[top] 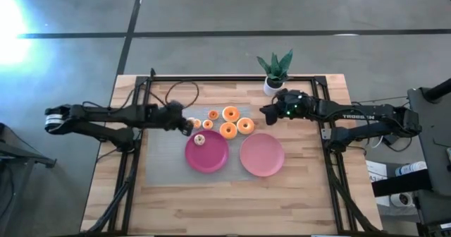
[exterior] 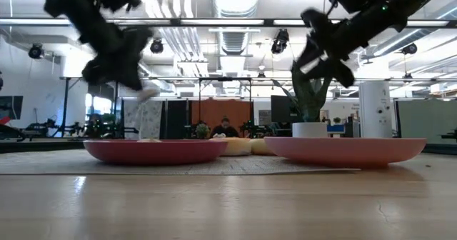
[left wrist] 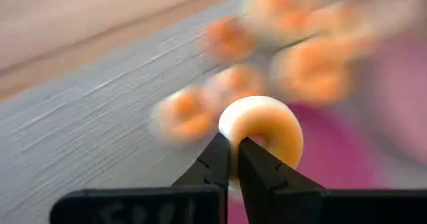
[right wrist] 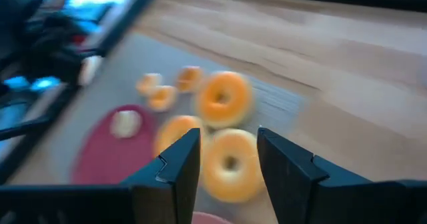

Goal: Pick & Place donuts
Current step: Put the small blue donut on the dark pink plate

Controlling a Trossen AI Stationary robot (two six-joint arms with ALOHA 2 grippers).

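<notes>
A whitish donut [left wrist: 267,124] hangs just beyond the far left rim of the magenta plate [top: 211,159], with my left gripper [left wrist: 233,143] shut on it. In the low view this donut [exterior: 148,92] is well above the plate's rim [exterior: 153,149]. Several orange donuts, three small [top: 208,124] and three large [top: 230,113], lie on the grey mat [top: 158,156] just beyond the plates. My right gripper [right wrist: 227,151] hovers open above the large donuts [right wrist: 223,99], at their right end [top: 268,113], touching nothing. The pink plate [top: 261,154] sits right of the magenta one. My left gripper pinches the ring's rim [left wrist: 230,127] between its two fingers, at the side of the ring nearest the wrist. The fingers come from the table's left, slanting down. The donut sticks out past the fingertips with its hole [left wrist: 263,143] showing, lifted clear of the mat.
A potted plant [top: 275,71] stands at the far edge behind my right gripper. A black frame [top: 232,79] runs around the work area. Bare wood [top: 232,202] lies toward the near edge.
</notes>
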